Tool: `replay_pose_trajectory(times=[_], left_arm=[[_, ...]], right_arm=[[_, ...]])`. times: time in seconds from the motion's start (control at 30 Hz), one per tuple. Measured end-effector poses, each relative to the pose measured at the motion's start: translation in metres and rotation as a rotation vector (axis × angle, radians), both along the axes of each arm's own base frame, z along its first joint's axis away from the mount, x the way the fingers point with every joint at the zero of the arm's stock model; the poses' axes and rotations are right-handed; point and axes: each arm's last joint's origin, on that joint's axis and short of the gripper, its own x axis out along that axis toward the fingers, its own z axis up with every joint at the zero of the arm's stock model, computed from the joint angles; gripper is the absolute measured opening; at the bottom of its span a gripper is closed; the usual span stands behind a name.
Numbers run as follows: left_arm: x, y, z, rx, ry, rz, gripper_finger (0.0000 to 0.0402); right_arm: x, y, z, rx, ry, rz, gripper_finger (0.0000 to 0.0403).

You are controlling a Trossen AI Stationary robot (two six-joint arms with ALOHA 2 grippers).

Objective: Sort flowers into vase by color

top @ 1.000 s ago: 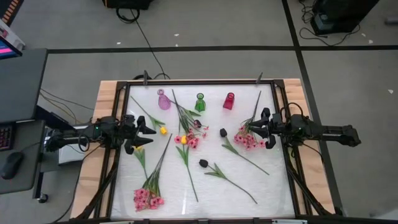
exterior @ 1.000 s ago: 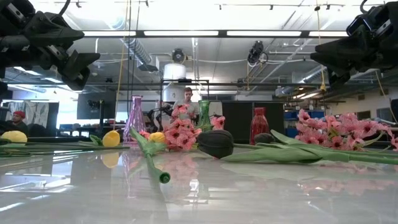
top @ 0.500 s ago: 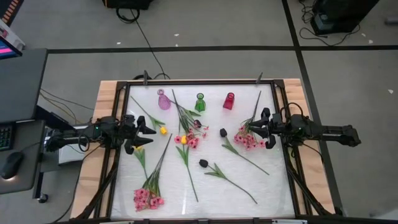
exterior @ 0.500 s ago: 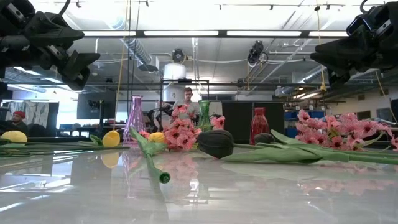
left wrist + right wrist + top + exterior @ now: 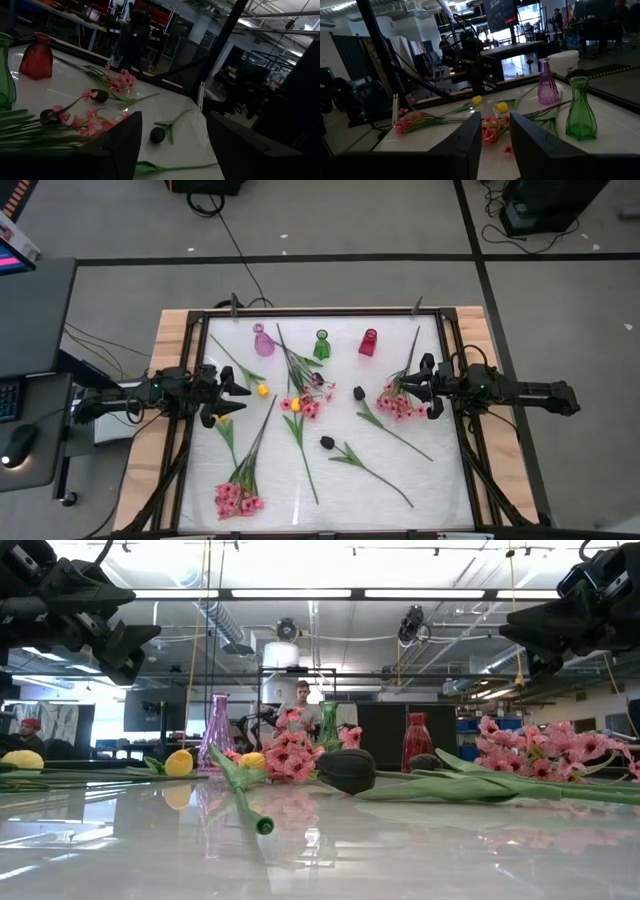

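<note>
Three vases stand in a row at the far side of the white table: a pink-purple one (image 5: 263,340), a green one (image 5: 321,345) and a red one (image 5: 368,342). The flowers lie flat on the table. Pink sprays lie at the near left (image 5: 238,498), the middle (image 5: 305,404) and the right (image 5: 400,402). There are yellow tulips (image 5: 263,390) and dark tulips (image 5: 358,393) (image 5: 327,442). My left gripper (image 5: 240,395) hovers level at the left edge, open and empty. My right gripper (image 5: 412,388) hovers level at the right edge above the pink spray, its fingers narrowly apart with nothing between them.
A black frame (image 5: 320,313) on wooden boards rims the table. Long green stems (image 5: 305,460) cross the middle and the near half. Beyond the far edge, a person (image 5: 302,700) stands in the room. A desk with a mouse (image 5: 18,445) stands to the left.
</note>
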Motion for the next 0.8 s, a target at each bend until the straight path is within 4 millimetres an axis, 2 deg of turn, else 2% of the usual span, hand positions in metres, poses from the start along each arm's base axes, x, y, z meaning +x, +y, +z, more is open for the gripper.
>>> replay_pose_trajectory(times=[0.57,0.7,0.8], left_arm=[[0.0000,0.0000,0.0000,-0.001,0.000,0.000,0.0229],[0.0001,0.0006,-0.0002,-0.055,0.010,0.017,0.0229],[0.0001,0.0007,-0.0003,-0.169,0.026,0.015,0.0229]], right_arm=[[0.0000,0.0000,0.0000,0.000,0.000,0.000,0.0110],[0.0000,0.0000,-0.0001,0.000,0.000,0.000,0.0110],[0.0000,0.0000,0.0000,0.000,0.000,0.000,0.0110]])
